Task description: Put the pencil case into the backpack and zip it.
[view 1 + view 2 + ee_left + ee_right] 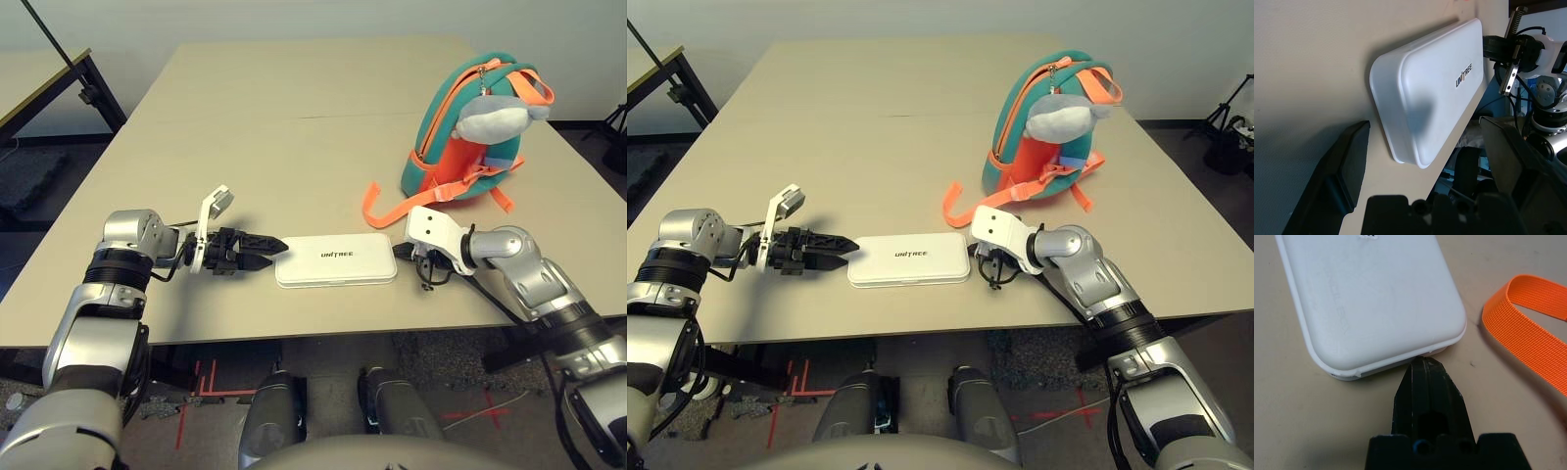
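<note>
Left eye view: the pencil case (pixel 336 259) lies flat on the surface (pixel 294 137) between both hands. Left hand (pixel 269 246), fingers spread, sits at one end; right hand (pixel 1426 366), clenched, seemingly touches the other. Backpack (pixel 468 132) stands upright behind.

Beige table (pixel 294 117), pencil case (pixel 336 259), backpack (pixel 460 137)

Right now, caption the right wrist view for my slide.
Shut right gripper tip against the white pencil case end, orange backpack strap beside it.

Robot lab; taped floor marks (pixel 201 377), tripod legs (pixel 1225 117)
</note>
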You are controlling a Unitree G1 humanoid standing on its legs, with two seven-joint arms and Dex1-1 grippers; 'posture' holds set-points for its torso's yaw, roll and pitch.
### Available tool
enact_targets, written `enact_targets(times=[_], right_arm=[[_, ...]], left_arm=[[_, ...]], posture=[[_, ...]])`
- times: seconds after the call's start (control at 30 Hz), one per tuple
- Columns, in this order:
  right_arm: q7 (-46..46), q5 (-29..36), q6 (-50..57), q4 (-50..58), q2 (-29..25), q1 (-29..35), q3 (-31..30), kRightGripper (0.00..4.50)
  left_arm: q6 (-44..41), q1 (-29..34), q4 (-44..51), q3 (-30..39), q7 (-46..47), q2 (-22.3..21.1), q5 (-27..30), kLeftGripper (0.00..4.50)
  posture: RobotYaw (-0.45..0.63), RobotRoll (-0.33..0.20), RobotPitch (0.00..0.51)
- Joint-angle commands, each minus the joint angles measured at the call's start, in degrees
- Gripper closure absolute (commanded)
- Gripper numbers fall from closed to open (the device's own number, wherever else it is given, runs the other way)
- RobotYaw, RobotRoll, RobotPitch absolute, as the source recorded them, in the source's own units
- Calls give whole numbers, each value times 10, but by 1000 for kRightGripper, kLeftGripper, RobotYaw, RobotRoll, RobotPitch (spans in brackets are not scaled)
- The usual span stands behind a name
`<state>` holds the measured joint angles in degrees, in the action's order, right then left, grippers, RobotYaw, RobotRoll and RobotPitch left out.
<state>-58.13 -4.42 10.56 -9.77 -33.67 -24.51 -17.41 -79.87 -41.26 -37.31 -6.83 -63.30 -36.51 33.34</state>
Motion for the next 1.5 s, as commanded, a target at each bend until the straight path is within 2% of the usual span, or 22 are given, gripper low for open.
enact_targets(times=[0.03, 0.6, 1.27, 1.37, 1.5], right_arm=[[-11, -3, -8, -4, 14, -5, -22, 4491], [-12, -15, -4, -1, 58, -13, -37, 4491], [-15, -19, -9, -3, 73, -23, -45, 4491], [-15, -20, -8, -3, 76, -23, -46, 4500], [-12, -24, -12, -7, 75, -24, -45, 4500]], left_arm=[[8, 11, -11, -11, 8, 8, -16, 0], [6, 14, -4, -17, 3, 8, -17, 0], [15, 36, 29, -12, -14, 8, -6, 0], [16, 36, 29, -11, -13, 8, -6, 619], [17, 37, 29, -6, -11, 8, -6, 2075]], posture=[[-133, 0, 67], [-133, 0, 72], [-127, 0, 72], [-127, 0, 73], [-127, 0, 73]])
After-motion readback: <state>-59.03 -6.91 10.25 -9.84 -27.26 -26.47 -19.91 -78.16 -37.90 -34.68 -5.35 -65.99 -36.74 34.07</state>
